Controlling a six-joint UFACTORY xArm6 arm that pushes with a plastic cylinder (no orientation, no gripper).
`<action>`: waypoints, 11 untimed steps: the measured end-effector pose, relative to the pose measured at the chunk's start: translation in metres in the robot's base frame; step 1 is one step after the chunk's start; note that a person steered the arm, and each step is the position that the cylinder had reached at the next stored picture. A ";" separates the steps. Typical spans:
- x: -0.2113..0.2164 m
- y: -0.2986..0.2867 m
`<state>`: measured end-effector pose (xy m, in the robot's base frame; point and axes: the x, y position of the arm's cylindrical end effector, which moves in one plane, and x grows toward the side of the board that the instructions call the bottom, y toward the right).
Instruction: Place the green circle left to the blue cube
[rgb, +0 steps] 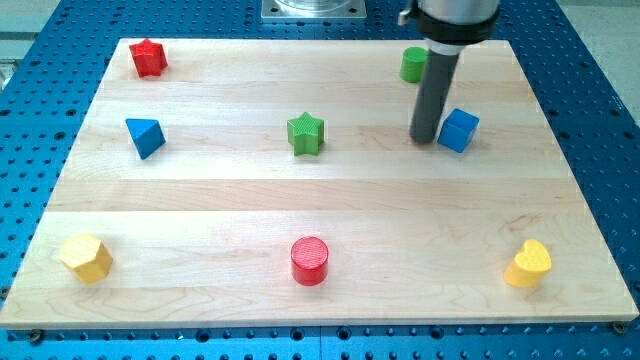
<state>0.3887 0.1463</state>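
My tip rests on the table, just at 9 o'clock of the blue cube, close beside it; whether they touch I cannot tell. There is no claw here to open or close, only the straight dark rod, and it has hold of nothing.

The green circle sits near the view's top, at 12 o'clock of the tip and at about 11 o'clock of the blue cube, partly hidden behind the rod. It stands apart from the cube.

The green star lies at 9 o'clock of the tip, well apart. Farther along at 9 o'clock is the blue triangle. The red star is at 10 o'clock, in the table's far corner.

Along the view's bottom: the yellow hexagon at 8 o'clock, the red circle at 7 o'clock, and the yellow heart at 5 o'clock of the tip.
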 end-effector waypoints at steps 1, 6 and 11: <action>0.000 0.023; -0.146 -0.025; -0.037 0.014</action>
